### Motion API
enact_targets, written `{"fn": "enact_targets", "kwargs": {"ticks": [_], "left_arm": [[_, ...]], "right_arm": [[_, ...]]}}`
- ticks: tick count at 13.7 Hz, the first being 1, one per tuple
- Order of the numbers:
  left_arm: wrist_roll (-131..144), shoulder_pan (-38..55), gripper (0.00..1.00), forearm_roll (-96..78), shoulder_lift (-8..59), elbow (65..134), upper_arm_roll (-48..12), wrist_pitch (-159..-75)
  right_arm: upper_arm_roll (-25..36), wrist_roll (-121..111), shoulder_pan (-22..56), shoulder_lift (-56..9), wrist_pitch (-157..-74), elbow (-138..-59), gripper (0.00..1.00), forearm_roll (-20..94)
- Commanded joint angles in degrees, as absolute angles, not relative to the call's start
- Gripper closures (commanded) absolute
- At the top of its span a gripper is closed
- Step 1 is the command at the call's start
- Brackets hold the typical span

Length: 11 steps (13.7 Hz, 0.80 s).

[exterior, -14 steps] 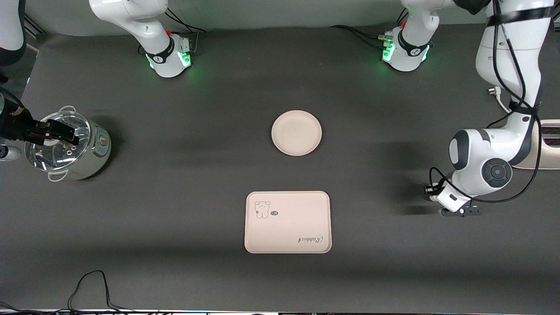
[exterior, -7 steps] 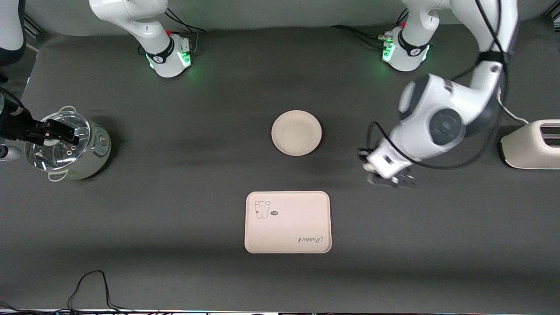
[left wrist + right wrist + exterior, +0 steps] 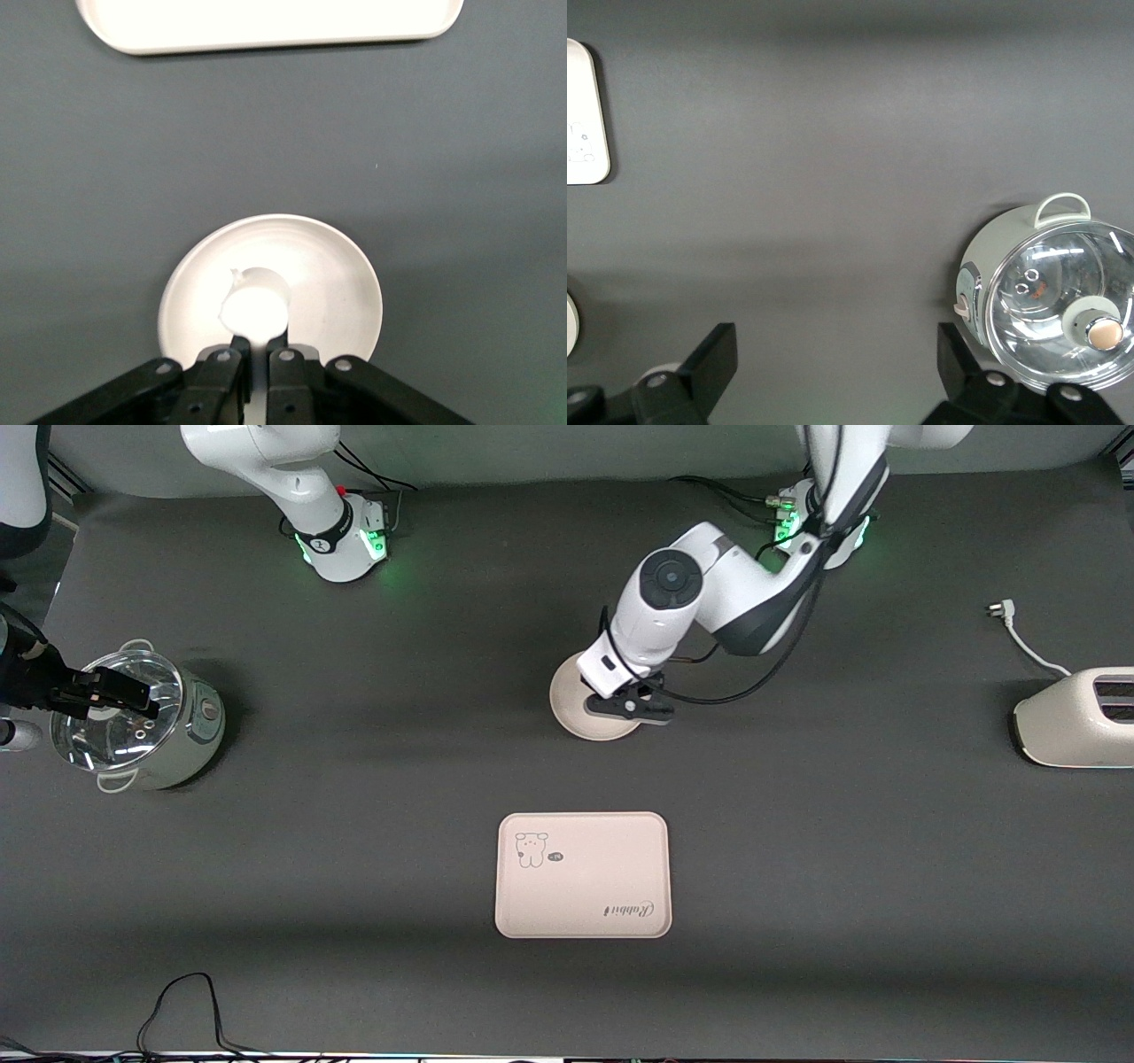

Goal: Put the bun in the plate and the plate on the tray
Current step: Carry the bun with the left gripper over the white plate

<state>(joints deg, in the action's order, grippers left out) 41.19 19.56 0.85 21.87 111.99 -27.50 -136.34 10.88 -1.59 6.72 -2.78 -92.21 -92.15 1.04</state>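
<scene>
My left gripper (image 3: 631, 708) (image 3: 258, 340) hangs over the round cream plate (image 3: 571, 710) (image 3: 341, 283) in the middle of the table. It is shut on the bun (image 3: 255, 308), a small white lump pinched between the black fingertips above the plate's middle. The front view hides the bun under the hand. The cream-pink tray (image 3: 582, 875) (image 3: 266, 22) lies nearer the front camera than the plate and holds nothing. My right gripper (image 3: 106, 693) (image 3: 835, 345) waits open by the pot, with only bare table between its fingers.
A cream-white electric pot with a glass lid (image 3: 142, 722) (image 3: 1054, 301) stands at the right arm's end. A white toaster (image 3: 1076, 717) with its loose plug (image 3: 1001, 609) sits at the left arm's end. A black cable (image 3: 177, 1001) lies at the front edge.
My left arm has swung from beside the toaster across the table to over the plate, carrying the bun. The right arm has not moved.
</scene>
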Motion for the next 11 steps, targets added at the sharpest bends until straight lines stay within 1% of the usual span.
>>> {"fn": "enact_targets", "kwargs": {"ticks": [1, 2, 3, 5, 6, 7, 8, 11], "left_arm": [[49.0, 23.0, 1.00, 6.8, 27.0, 113.3, -27.2, -142.5], [53.3, 23.5, 1.00, 11.8, 28.6, 113.3, -27.2, -142.9], [56.8, 23.6, 0.97, 16.0, 30.0, 113.2, -27.2, -143.0], [59.8, 24.4, 0.72, 18.6, 31.6, 112.9, -27.2, -143.5], [59.8, 24.4, 0.51, 18.6, 32.0, 112.9, -27.2, -144.1], [59.8, 24.4, 0.17, 18.6, 32.0, 112.9, -27.2, -144.2], [59.8, 24.4, 0.01, 18.7, 32.0, 112.9, -27.2, -144.2], [59.9, 24.4, 0.00, 19.0, 32.3, 113.2, -27.0, -144.2]], "right_arm": [[10.7, -2.5, 6.6, -1.4, -93.2, -93.6, 0.00, -0.3], [10.7, -2.5, 6.6, -1.4, -93.5, -93.9, 0.00, -0.3], [10.7, -2.5, 6.6, -1.3, -93.6, -94.0, 0.00, -0.3], [10.7, -2.5, 6.6, -1.4, -93.9, -94.1, 0.00, -0.3], [10.7, -2.5, 6.6, -1.3, -93.9, -94.1, 0.00, -0.3], [10.7, -2.5, 6.6, -1.3, -93.9, -94.1, 0.00, -0.3], [10.7, -2.5, 6.6, -1.3, -93.8, -94.1, 0.00, -0.3], [10.7, -2.5, 6.6, -1.3, -93.8, -94.1, 0.00, -0.3]]}}
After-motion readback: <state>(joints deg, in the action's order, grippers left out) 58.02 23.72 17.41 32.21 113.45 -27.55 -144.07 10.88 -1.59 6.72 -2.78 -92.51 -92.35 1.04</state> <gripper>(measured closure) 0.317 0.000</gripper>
